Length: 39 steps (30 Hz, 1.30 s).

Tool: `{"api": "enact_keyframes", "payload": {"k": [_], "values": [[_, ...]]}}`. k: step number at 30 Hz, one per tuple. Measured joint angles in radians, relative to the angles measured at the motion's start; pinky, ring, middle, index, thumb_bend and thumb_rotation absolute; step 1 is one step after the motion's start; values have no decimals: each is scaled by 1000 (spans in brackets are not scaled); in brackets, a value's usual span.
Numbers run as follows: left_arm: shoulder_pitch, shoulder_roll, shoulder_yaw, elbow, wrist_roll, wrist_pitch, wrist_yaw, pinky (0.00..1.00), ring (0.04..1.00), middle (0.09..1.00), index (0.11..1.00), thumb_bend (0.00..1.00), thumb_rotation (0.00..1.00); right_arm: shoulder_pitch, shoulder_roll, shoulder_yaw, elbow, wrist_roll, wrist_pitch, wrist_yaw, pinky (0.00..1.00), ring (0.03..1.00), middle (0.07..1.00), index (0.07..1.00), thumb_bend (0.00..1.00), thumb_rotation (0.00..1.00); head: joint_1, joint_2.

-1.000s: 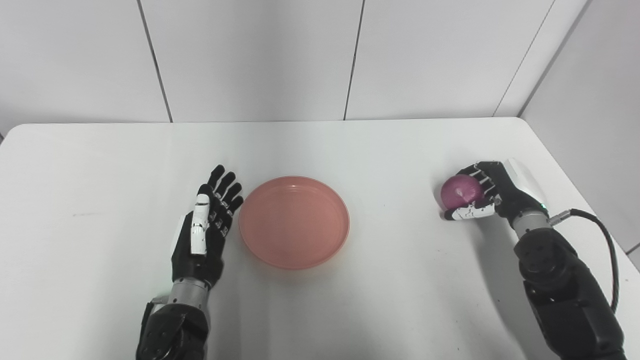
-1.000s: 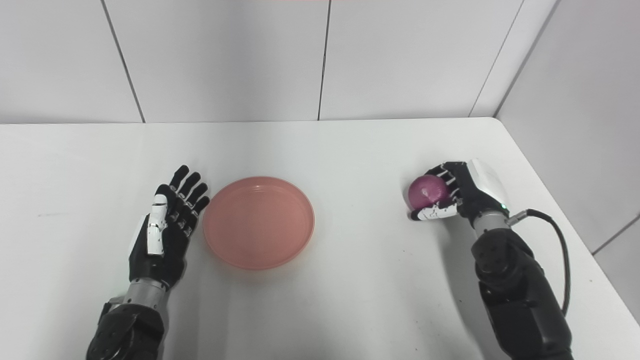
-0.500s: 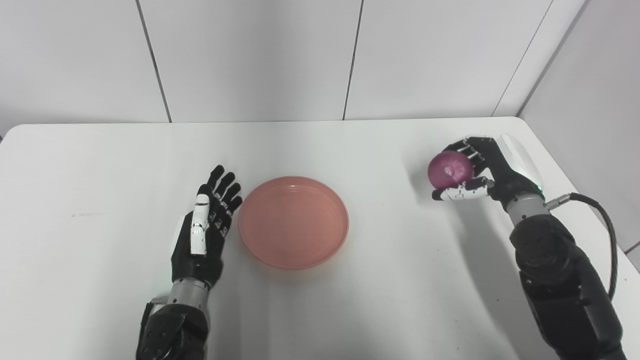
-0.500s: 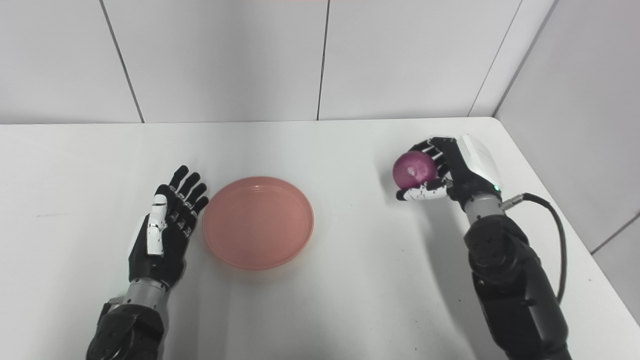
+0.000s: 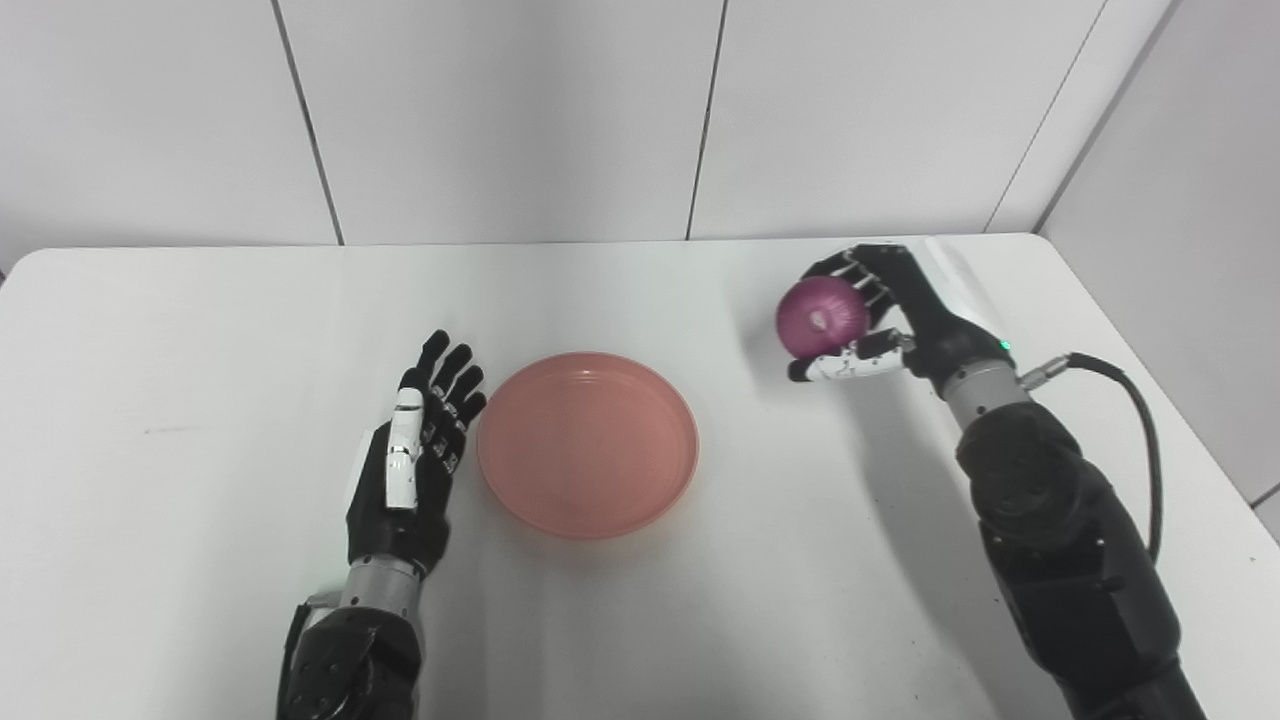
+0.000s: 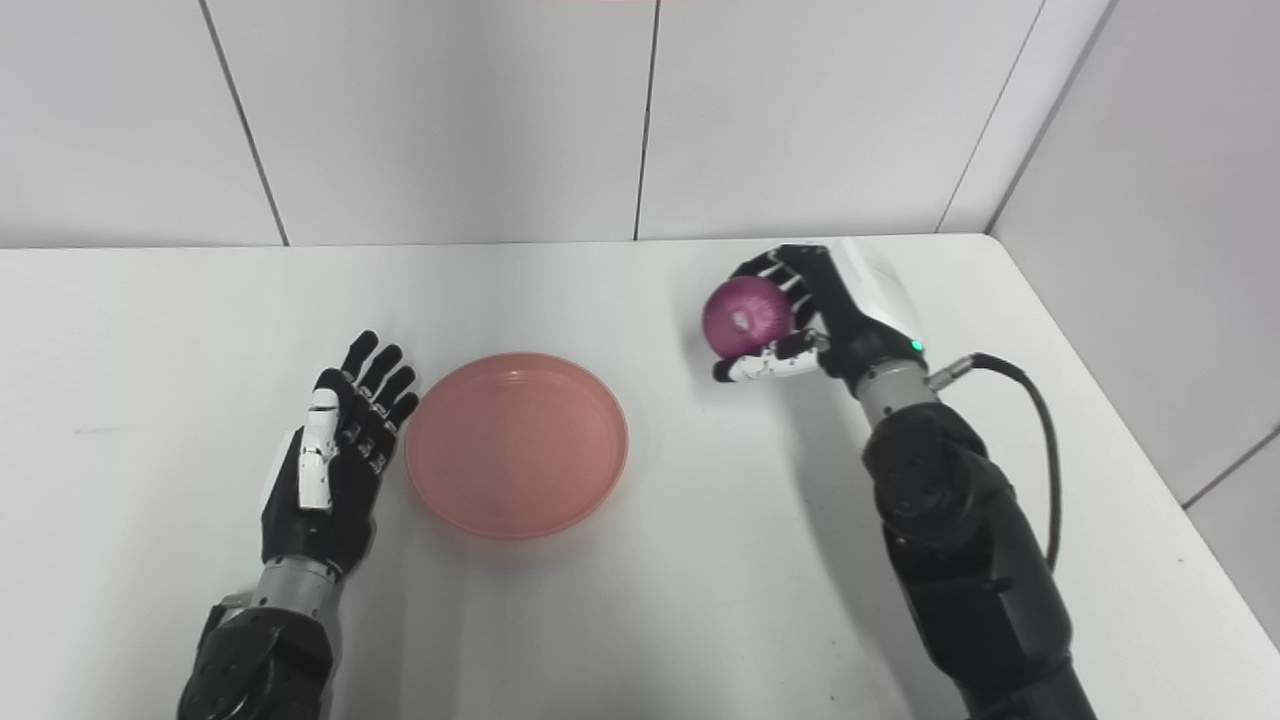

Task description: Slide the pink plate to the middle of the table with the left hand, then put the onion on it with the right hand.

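Gripping the onion (image 5: 822, 317) aloft, the right hand (image 5: 880, 320) could drop it short of the pink plate (image 5: 587, 443) if its closed fingers loosen, while the left hand (image 5: 415, 462) lies open and empty just beside the rim.

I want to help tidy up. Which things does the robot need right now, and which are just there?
Needed:
- round pink plastic plate
- round purple onion, held in the right hand
- open left hand, beside the plate

Just there:
- white table
- black cable on the right arm

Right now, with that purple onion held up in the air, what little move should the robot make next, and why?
Probably carry the round purple onion leftward until it is over the shallow pink plate. The right robot hand grips it above the white table, to the plate's right, and the plate sits empty beside the open left robot hand.
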Motion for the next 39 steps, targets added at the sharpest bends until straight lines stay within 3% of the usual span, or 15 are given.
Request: {"api": "enact_keyframes", "payload": {"k": [10, 20, 39], "values": [[3, -6, -7, -5, 20, 0, 16, 941, 937, 943, 926, 451, 1000, -49, 78, 82, 43, 1, -41, -3, 372, 427, 506, 486, 519, 133, 23, -2], [4, -23, -11, -4, 36, -4, 27, 936, 938, 944, 925, 454, 1000, -89, 165, 154, 110, -4, -69, -10, 421, 457, 517, 485, 520, 135, 49, -5], [10, -53, -17, -6, 57, -8, 58, 940, 940, 943, 921, 446, 1000, -100, 233, 248, 275, -25, -114, -19, 404, 473, 538, 487, 520, 137, 107, 3]]}}
